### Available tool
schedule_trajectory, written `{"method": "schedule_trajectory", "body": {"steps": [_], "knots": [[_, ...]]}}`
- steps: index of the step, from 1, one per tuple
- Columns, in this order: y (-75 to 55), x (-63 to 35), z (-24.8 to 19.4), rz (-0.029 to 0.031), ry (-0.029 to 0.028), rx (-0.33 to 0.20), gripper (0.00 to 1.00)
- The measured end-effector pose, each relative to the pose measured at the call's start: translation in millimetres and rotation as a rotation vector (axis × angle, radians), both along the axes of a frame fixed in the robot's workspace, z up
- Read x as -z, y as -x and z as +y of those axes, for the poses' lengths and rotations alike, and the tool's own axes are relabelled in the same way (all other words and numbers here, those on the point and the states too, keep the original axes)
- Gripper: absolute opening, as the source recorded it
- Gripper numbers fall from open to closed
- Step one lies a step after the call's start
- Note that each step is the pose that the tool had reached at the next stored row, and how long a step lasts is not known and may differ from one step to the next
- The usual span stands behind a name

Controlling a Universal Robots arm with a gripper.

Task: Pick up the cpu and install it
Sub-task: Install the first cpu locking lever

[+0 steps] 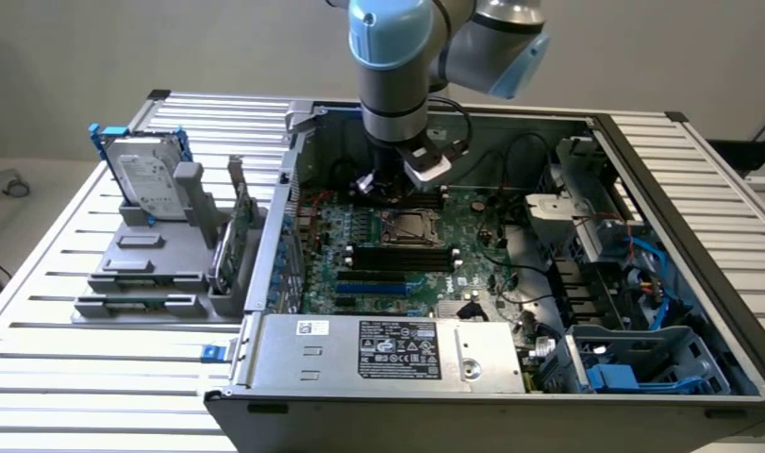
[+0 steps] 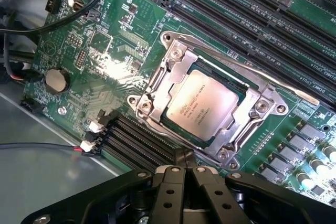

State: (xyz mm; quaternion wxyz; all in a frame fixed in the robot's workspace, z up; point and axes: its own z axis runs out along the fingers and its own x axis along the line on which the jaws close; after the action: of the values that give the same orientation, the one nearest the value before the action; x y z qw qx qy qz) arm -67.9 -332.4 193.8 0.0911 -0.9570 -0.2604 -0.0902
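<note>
Shows an open computer case lying on a slatted metal desk, with the arm reaching down from above into the back part of the case.

Jaws fully closed, the two black fingers pressed tip to tip, holding nothing. Hanging just above the green motherboard, near the edge of the socket and over the black memory slots beside it. In the exterior view, jaws just behind the socket, toward the far wall of the case.

Cpu already sitting flat in the socket, silvery top up, with faint print on it. Framed on all sides by the metal load plate, with screws at the corners. Thin lever lying along one side of the socket. Not touched by the jaws; a narrow strip of board and frame between them. In the exterior view, cpu about in the middle of the board, just above the long black memory slots there.

Round coin battery on the board, well apart from the socket. Bright glare on the board between battery and socket.

On the exterior view's left, outside the case, a grey fixture on the desk, with a hard drive in a blue bracket standing upright at its back. Power supply at the near side of the case, label facing up.
</note>
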Motion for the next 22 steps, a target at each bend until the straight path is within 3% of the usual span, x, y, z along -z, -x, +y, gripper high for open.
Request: {"method": "schedule_trajectory", "body": {"steps": [22], "knots": [[-9.3, 0.7, 0.0, 0.0, 0.0, 0.0, 0.11]]}}
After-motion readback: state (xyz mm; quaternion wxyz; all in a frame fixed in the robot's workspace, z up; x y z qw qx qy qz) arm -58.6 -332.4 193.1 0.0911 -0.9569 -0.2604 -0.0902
